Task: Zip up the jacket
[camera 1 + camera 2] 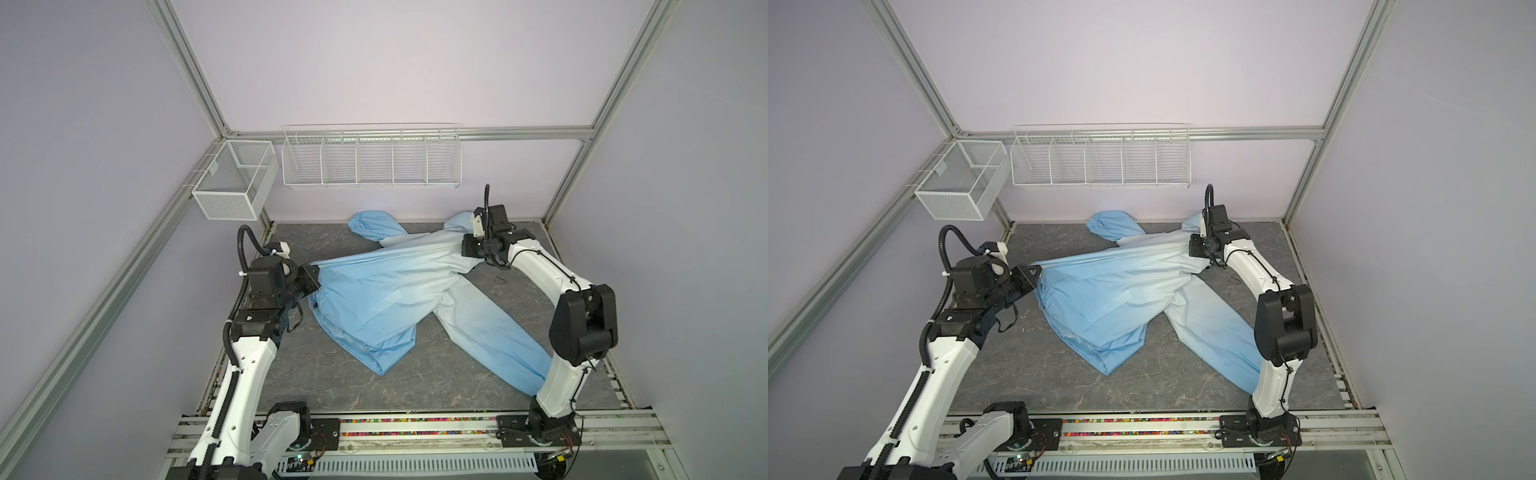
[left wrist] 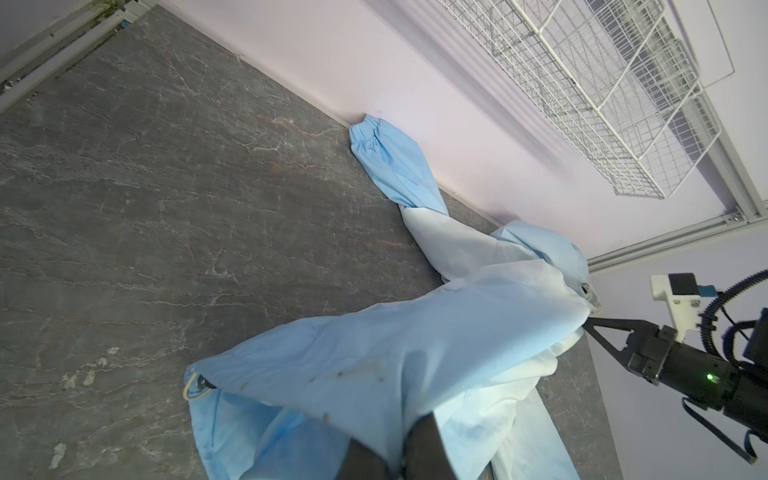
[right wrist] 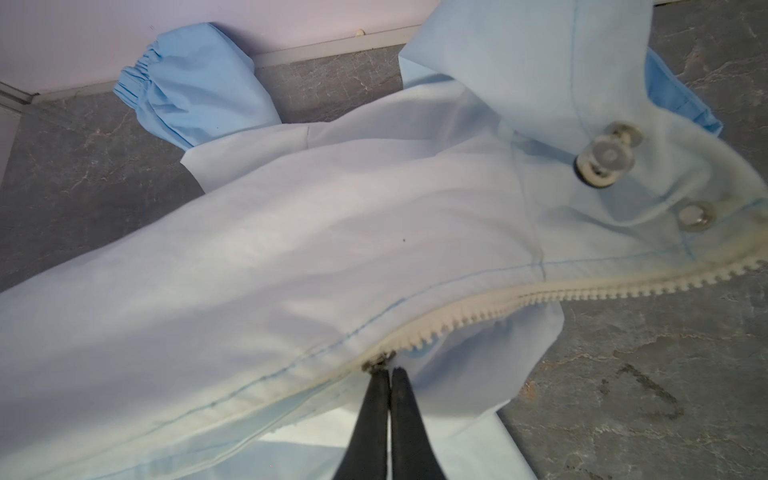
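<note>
Looks like last stretch of zip-up: right gripper pinches slider; left gripper clamps jacket taut; next, draw slider along open teeth.

Soft, even, diffuse light; faint shadows under jacket. Both top views bend frame posts at edges. Right wrist view: near snaps and right gripper out of focus

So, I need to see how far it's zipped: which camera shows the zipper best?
Right wrist view: the zipper is close up, teeth parted beyond the shut right gripper. Both top views show only the stretched jacket; left wrist view shows cloth, no teeth.
</note>
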`<state>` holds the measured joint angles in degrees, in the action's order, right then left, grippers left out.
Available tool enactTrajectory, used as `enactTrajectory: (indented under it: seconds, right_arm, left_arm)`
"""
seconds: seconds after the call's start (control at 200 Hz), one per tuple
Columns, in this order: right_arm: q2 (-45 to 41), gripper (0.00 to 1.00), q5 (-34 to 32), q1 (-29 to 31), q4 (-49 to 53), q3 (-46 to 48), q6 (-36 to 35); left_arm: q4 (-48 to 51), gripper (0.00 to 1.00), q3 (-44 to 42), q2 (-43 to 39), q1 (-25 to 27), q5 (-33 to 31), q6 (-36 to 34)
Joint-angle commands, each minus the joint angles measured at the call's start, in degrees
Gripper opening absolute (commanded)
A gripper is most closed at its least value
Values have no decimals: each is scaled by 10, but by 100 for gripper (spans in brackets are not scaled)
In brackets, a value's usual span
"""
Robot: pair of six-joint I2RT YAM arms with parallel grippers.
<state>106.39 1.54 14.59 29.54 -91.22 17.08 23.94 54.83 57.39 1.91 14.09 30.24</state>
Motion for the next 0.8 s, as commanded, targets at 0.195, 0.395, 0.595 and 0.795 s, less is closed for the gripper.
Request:
enactTrajectory:
  seconds: [0.195, 0.395, 0.595, 0.795]
  right_arm:
    - [-23, 7, -96, -69, 37, -98, 2]
    - [18, 7, -73, -106, 66, -158, 12]
    - [15, 7, -41, -118, 47, -122, 17]
    - [-14, 7, 61, -110, -37, -13, 50]
  left_arm:
    - [-56, 0, 196, 110, -27, -161, -20]
    - [-41, 0, 327, 191, -36, -188, -26]
    - [-34, 0, 335, 204, -38, -172, -27]
    - [-57, 0, 241, 166, -38, -158, -30]
